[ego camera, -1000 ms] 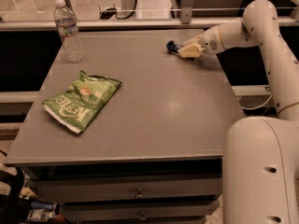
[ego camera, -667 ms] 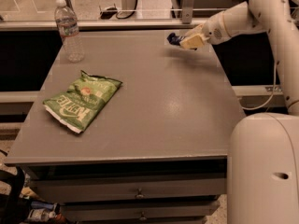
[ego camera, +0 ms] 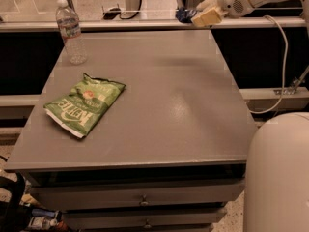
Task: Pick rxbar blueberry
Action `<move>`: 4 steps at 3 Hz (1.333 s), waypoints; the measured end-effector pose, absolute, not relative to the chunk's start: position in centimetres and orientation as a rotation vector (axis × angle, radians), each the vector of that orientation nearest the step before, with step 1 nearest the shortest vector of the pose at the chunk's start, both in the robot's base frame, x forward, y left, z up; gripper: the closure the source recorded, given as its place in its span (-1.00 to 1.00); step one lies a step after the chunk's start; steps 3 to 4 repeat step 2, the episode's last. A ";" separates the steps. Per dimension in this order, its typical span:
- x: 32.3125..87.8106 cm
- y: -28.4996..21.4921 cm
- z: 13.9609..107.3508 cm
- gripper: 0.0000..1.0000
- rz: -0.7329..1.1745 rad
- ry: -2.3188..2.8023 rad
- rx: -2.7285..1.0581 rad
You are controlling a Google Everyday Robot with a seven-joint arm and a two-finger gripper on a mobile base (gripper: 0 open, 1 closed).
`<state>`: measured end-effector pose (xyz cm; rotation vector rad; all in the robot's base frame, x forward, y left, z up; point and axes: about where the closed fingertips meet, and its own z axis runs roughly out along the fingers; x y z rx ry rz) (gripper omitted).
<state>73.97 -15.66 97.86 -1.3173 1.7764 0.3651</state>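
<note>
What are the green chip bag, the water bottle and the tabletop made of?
Chip bag: crinkly printed film, likely plastic. Bottle: clear plastic, see-through. Tabletop: smooth grey, faint sheen, laminate or painted metal. Gripper, far right, holds the rxbar blueberry aloft.

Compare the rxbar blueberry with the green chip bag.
Colour: the rxbar blueberry is dark blue, the chip bag green. Size: the bar is far smaller than the bag. State: the bar is held in the gripper above the far right edge of the table; the bag lies flat on its left half. Both are wrapped snacks.
</note>
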 end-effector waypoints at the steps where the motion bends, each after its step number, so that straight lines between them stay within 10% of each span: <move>1: 71.1 -13.7 99.9 1.00 0.462 1.651 -1.402; 4: 68.5 -11.5 101.4 1.00 0.559 1.520 -1.472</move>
